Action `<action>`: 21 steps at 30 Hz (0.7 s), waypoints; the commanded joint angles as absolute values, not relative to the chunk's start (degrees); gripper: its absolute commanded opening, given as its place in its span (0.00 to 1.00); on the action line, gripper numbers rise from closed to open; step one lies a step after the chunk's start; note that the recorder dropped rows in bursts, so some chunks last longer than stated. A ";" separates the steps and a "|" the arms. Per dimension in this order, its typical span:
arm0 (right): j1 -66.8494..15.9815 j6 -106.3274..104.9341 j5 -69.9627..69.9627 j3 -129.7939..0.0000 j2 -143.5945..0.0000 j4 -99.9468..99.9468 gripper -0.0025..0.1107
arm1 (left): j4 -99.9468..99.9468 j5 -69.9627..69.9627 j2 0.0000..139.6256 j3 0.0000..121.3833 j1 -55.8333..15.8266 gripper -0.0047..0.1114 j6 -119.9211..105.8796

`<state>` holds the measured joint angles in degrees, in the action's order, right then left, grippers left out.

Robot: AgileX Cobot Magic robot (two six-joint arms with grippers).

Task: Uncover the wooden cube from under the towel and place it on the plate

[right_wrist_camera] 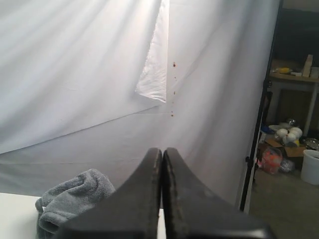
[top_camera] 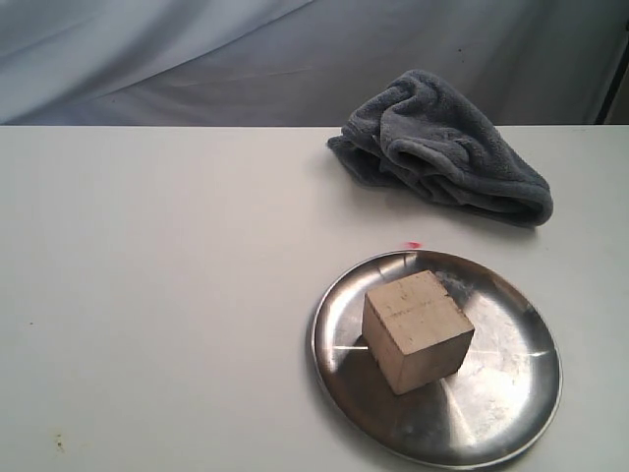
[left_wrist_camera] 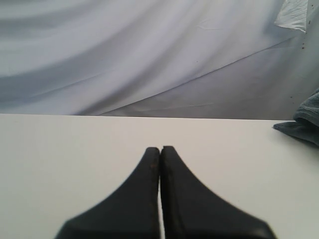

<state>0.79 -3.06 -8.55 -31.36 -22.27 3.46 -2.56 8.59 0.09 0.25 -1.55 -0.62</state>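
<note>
Objects are sitting on the right side of a white table (top_camera: 147,295) in the exterior view. Nearest the camera, a round, shiny steel plate (top_camera: 511,393) is lying flat. The wooden cube (top_camera: 418,329) is resting on it, a little left of the plate's middle, standing on one face with a corner pointing toward the camera. Its sides are showing pale tan with faint grain.

Behind the plate, apart from it and near the table's far edge, the dark grey towel (top_camera: 442,147) is lying bunched in thick, fluffy folds. A tiny red mark (top_camera: 413,245) is showing on the table just beyond the plate's far rim. A white fabric backdrop (top_camera: 197,59) is hanging behind the table.

In the left wrist view, the left hand (left_wrist_camera: 160,149) is hovering over the table, its two black fingers pressing together and holding nothing. In the right wrist view, the right hand (right_wrist_camera: 162,150) is likewise pressing its fingers together, empty, facing the backdrop, with the towel showing beside it.
</note>
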 commanded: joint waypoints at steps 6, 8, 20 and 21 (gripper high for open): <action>-0.83 -7.07 -9.18 -22.36 -10.57 3.45 0.02 | -2.52 8.35 0.00 0.00 -1.60 0.05 -0.50; -0.83 -6.03 -9.27 -21.86 -9.45 1.68 0.02 | -2.52 8.35 0.00 0.00 -1.60 0.05 -0.50; -2.92 -4.69 -7.72 -21.76 0.00 1.92 0.02 | -2.52 8.35 0.00 0.00 -1.60 0.05 -0.50; -2.92 -4.69 -7.72 -21.76 0.00 1.92 0.02 | -2.52 8.35 0.00 0.00 -1.60 0.05 -0.50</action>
<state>-2.66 -4.12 -8.34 -22.18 -1.01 2.00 -2.56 8.59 0.09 0.25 -1.55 -0.62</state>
